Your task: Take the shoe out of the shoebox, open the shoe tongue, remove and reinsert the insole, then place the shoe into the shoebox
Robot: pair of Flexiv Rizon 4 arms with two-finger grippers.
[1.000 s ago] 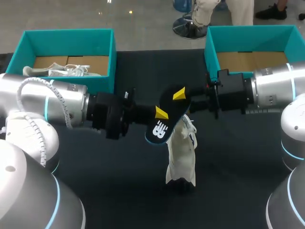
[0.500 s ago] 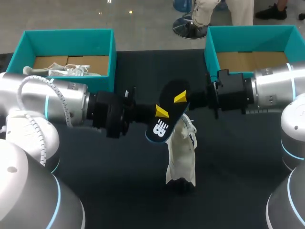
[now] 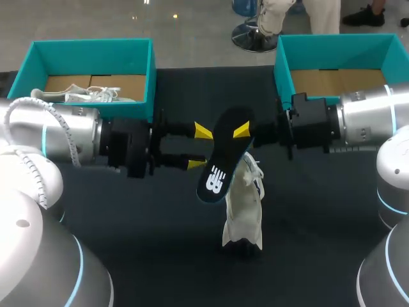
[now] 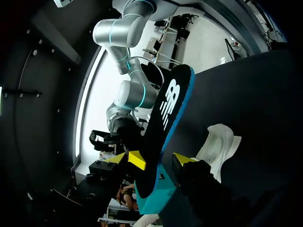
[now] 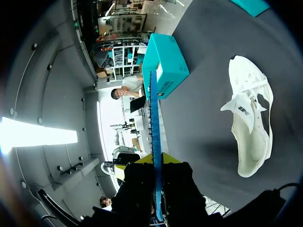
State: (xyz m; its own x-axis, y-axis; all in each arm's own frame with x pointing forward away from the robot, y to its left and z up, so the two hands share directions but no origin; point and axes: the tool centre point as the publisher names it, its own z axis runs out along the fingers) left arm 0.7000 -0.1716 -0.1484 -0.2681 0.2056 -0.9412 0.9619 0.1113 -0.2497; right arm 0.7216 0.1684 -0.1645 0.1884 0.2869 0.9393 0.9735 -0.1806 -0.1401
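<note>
Evidently readying reinsertion, the right gripper (image 3: 245, 132) is pinching the black blue-edged foam insole (image 3: 225, 150) above the white sneaker (image 3: 245, 211) (left gripper (image 3: 200, 148) gaping empty alongside).

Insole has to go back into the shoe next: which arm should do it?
Right. Its gripper is shut on the insole, close by the white shoe. The left gripper stands open beside the insole, holding nothing.

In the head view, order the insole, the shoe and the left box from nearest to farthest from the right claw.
1. Insole: held in the right claw.
2. Shoe: on the table below it.
3. Left box: far-left corner.
</note>
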